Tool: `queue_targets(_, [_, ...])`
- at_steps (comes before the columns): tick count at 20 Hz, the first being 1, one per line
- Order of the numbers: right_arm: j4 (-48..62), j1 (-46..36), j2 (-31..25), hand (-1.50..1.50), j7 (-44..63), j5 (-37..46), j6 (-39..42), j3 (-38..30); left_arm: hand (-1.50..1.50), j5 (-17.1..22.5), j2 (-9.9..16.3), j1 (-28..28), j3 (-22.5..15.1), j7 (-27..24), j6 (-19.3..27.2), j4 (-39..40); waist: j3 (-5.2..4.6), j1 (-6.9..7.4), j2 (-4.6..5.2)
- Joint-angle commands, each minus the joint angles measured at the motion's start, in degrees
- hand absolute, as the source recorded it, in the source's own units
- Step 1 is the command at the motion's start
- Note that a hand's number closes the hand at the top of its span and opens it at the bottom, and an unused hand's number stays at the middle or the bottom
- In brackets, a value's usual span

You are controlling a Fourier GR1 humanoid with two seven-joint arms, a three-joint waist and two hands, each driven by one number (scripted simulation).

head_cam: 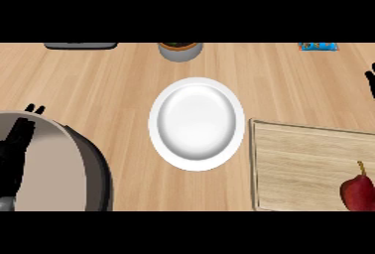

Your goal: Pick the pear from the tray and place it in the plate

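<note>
pear [357, 192] on tray [307, 149], untouched | right robot hand [370, 82] at edge, finger state unclear | left robot hand [16, 149] relaxed open | approach from above, clear stem, carry to plate [196, 124]

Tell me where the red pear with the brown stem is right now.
In the head view, the red pear lies at the lower right, on the right part of the light wooden tray, to the right of the round white plate.

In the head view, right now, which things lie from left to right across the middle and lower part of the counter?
Left hand → white plate → wooden tray → red pear, which lies on the tray at its right end.
</note>
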Motion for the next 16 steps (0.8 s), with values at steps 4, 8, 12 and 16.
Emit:
queue_targets(4, [2.3, -6.3, 6.2, -1.5, 4.7, 0.1, -14.6, -5.3, 0.0, -1.2, -3.3, -7.7, -4.2, -0.1, -2.8, 0.8, -1.51, -2.2, 0.04])
queue_targets(8, [7.7, 3.6, -11.2, 1.5, 5.2, 21.0, -6.9, 9.5, 0.0, 0.2, -2.6, -6.8, -6.2, 0.2, -4.6, -1.2, -3.73, -2.03, 2.9])
queue_targets(12, [5.6, 3.7, 7.1, -1.5, 12.0, 19.0, -27.1, 7.1, 0.0, 1.6, -6.1, -12.3, -8.0, 3.5, -4.7, 1.8, -1.61, -4.24, 0.04])
queue_targets(16, [0.2, 9.8, 10.5, -1.5, 14.5, 30.8, -34.6, 16.6, 0.0, 0.7, -10.0, -14.4, -8.7, 1.3, -4.7, 6.9, -1.65, -3.05, -0.26])
